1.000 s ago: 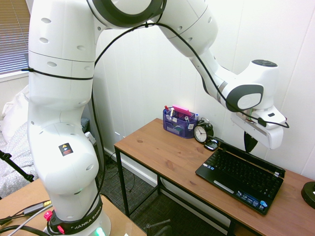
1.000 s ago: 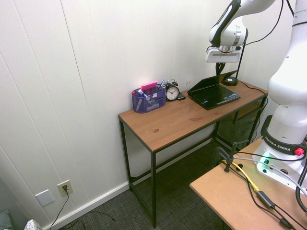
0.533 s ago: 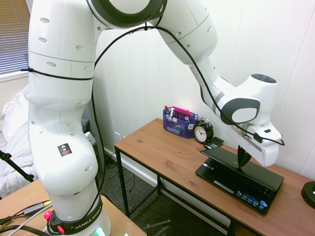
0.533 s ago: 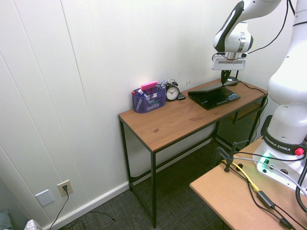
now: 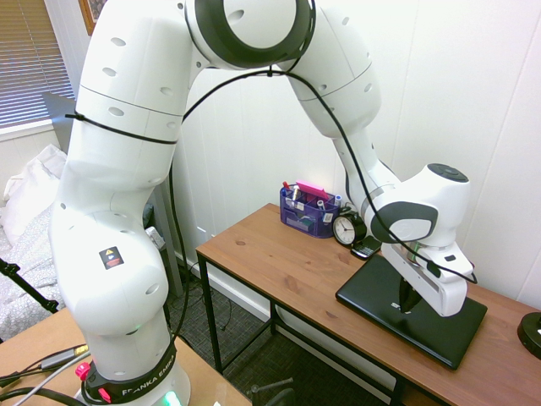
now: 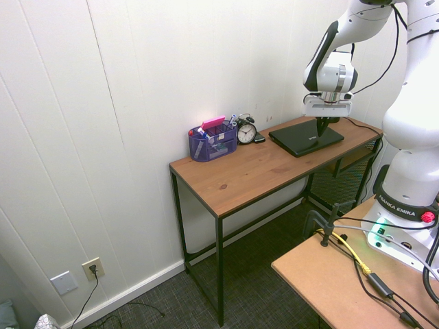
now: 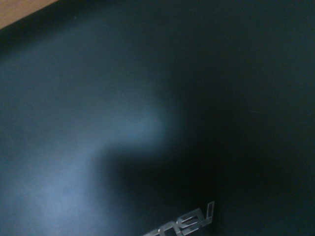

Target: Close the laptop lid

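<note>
Laptop lid [image 5: 397,304] lies flat and shut on its base, matte black outside up, on the wooden worktop [image 5: 279,258] at lower right of the first exterior frame. Jaws tip [image 5: 407,301] rests on the lid near its middle; pressed together, holding nothing. Wrist view filled by the dark lid [image 7: 147,123] with a silver logo at the bottom edge. Alarm clock [image 5: 346,228] and purple mesh organizer [image 5: 306,212] stand near the wall, beyond the laptop
</note>
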You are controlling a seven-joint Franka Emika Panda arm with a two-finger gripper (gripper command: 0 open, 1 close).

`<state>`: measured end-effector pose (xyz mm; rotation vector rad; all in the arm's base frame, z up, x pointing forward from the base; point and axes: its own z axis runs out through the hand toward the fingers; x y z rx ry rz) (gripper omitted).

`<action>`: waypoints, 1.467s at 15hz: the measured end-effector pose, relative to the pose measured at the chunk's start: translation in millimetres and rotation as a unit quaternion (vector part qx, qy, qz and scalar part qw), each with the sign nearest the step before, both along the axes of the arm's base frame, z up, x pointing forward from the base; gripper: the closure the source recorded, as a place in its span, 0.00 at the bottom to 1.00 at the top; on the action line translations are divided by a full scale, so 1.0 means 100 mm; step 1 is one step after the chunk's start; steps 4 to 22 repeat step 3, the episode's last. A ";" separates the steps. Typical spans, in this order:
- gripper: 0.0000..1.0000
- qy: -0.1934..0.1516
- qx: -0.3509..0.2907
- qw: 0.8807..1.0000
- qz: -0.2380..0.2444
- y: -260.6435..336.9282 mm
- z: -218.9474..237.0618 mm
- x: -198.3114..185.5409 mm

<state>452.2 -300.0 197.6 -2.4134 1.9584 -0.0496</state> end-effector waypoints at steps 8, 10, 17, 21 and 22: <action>1.00 -0.007 0.003 1.000 -0.003 -0.04 0.01 -0.02; 1.00 -0.007 0.003 1.000 -0.003 -0.04 0.01 -0.02; 1.00 -0.007 0.003 1.000 -0.003 -0.04 0.01 -0.02; 1.00 -0.007 0.003 1.000 -0.003 -0.04 0.01 -0.02; 1.00 -0.007 0.003 1.000 -0.003 -0.04 0.01 -0.02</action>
